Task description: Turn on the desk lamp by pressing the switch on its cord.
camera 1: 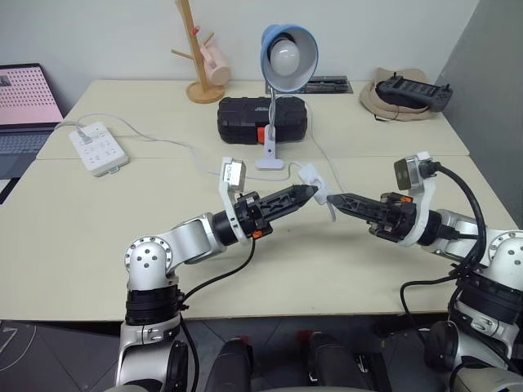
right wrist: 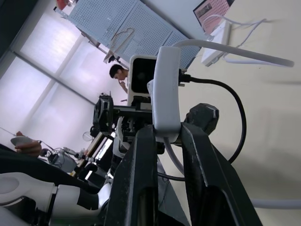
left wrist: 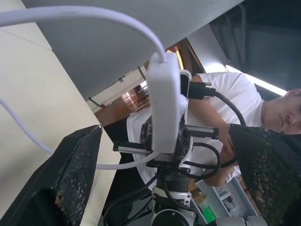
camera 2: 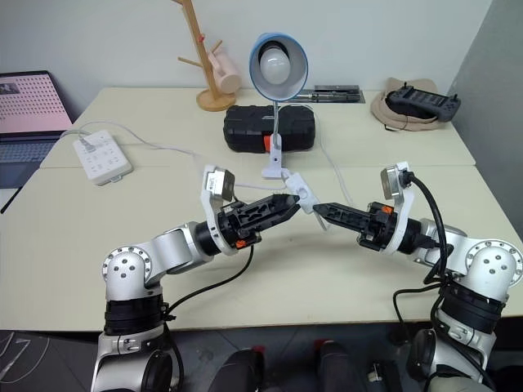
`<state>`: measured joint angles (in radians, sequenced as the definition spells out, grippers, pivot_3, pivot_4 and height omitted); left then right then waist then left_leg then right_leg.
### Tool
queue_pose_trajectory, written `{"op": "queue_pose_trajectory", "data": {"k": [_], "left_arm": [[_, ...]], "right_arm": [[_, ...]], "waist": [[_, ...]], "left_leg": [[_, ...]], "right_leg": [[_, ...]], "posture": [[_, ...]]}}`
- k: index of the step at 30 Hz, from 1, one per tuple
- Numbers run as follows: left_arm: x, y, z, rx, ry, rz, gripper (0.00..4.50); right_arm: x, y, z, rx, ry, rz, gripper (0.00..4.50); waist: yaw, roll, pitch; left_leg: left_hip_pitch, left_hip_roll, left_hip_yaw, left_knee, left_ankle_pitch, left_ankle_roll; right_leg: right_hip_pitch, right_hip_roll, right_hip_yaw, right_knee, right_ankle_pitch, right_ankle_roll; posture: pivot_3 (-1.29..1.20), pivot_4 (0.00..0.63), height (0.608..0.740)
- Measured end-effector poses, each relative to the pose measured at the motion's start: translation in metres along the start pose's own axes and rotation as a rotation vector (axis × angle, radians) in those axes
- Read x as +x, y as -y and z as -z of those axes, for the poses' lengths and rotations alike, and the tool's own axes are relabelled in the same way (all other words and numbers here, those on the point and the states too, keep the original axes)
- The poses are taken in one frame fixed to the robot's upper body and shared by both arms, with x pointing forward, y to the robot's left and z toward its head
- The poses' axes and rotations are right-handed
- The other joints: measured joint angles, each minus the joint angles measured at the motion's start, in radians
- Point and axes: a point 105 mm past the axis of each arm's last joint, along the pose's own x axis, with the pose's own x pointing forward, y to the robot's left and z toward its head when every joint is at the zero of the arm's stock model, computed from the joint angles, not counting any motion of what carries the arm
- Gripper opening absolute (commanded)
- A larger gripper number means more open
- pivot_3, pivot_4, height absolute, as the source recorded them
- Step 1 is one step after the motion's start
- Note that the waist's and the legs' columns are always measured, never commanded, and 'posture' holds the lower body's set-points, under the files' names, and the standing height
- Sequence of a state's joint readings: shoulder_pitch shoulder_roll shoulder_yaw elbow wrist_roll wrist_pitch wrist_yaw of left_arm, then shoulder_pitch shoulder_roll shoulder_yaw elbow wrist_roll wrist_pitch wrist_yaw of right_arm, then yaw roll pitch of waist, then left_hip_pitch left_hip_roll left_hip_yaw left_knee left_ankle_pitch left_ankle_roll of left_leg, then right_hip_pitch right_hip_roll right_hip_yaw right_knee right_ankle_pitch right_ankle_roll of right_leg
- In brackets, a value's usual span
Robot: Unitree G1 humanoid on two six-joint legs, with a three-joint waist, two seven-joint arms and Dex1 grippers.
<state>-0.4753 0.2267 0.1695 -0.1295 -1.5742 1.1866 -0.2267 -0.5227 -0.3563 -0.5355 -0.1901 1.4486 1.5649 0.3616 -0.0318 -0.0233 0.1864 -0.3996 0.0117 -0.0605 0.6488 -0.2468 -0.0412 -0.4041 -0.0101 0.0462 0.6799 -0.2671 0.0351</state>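
The right gripper [right wrist: 162, 136] is pinching the switch [camera 1: 314, 177] aloft at six o'clock of the desk lamp [camera 1: 283, 57], long axis along its fingers, while the nearer left gripper [camera 1: 310, 192], jaws spread, is straddling it.

Small white oblong plastic inline switch [right wrist: 167, 92]: lower end hidden between black right gripper [right wrist: 164, 136] fingers. Open grey laptop [camera 1: 26, 106]: cut off at frame edge.

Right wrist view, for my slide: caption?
Right pincer clamps the white switch above the table, cord trailing away.
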Motion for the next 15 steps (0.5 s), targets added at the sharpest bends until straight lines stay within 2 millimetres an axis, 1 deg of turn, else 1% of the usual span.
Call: {"op": "queue_pose_trajectory", "data": {"k": [3,6,10,11,12,15], "left_arm": [[0.0009,-0.0025,-0.0006,-0.011,0.009,-0.003,4.5],[0.001,-0.001,-0.0021,-0.014,0.019,0.008,4.5],[0.0006,0.0003,-0.0048,-0.014,0.03,0.015,4.5],[0.0006,0.0004,-0.0053,-0.013,0.031,0.015,4.12],[0.0007,0.0007,-0.0057,-0.011,0.03,0.015,4.02],[0.0002,0.0008,-0.0059,-0.006,0.024,0.012,3.36]], "right_arm": [[0.0007,-0.0021,0.0019,0.002,-0.01,0.002,0.36],[0.0009,-0.0025,0.0061,0.02,-0.018,0.004,0.36],[0.0021,-0.0034,0.0067,0.034,-0.015,0.01,0.36],[0.0025,-0.0037,0.0061,0.035,-0.013,0.012,0.36],[0.0025,-0.0045,0.0052,0.034,-0.01,0.01,0.36],[0.0022,-0.0042,0.0047,0.042,-0.005,0.022,0.36]], "waist": [[0.0,0.0,0.0],[0.0,0.0,0.0],[0.0,0.0,0.0],[0.0,0.0,0.0],[0.0,0.0,0.0],[0.0,0.0,0.0]], "left_leg": [[0.0,0.0,0.0,0.0,0.0,0.0],[-0.001,0.0,0.001,0.0,0.0,0.0],[-0.001,0.0,0.001,0.0,0.0,0.0],[-0.001,0.0,0.001,0.0,0.0,0.0],[-0.001,0.0,0.001,0.0,0.0,0.0],[-0.001,0.0,0.0,0.0,0.0,0.0]], "right_leg": [[0.0,0.0,0.0,0.0,0.0,0.0],[0.0,0.0,0.001,-0.001,0.0,0.0],[0.0,0.0,0.001,-0.001,0.0,0.001],[0.0,0.0,0.001,-0.001,-0.001,0.001],[0.0,0.0,0.001,-0.001,-0.001,0.001],[0.0,0.0,0.001,-0.002,-0.003,0.005]], "posture": [[0.0,0.15,0.74],[0.0,0.15,0.74],[0.0,0.15,0.74],[0.0,0.15,0.74],[0.0,0.15,0.74],[0.0,0.15,0.74]]}}
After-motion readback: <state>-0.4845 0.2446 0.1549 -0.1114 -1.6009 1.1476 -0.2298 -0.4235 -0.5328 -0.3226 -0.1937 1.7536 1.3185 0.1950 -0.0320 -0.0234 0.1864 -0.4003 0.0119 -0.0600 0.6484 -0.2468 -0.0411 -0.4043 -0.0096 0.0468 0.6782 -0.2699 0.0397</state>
